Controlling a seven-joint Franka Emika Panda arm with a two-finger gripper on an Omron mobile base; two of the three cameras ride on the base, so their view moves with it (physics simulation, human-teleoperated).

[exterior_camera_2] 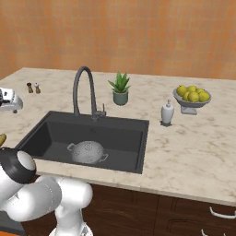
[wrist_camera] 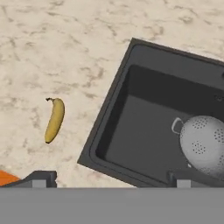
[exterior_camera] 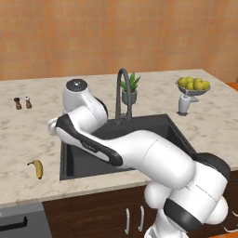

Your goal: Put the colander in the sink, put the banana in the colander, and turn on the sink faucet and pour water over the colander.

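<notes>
With the colander [exterior_camera_2: 87, 152] already seated in the sink [exterior_camera_2: 133, 152] and the banana [wrist_camera: 54, 120] lying on the counter [wrist_camera: 65, 52] beside the basin, the gripper [wrist_camera: 109, 177], fingers spread and empty, risks nudging the curved fruit and rolling it away on descent.
</notes>
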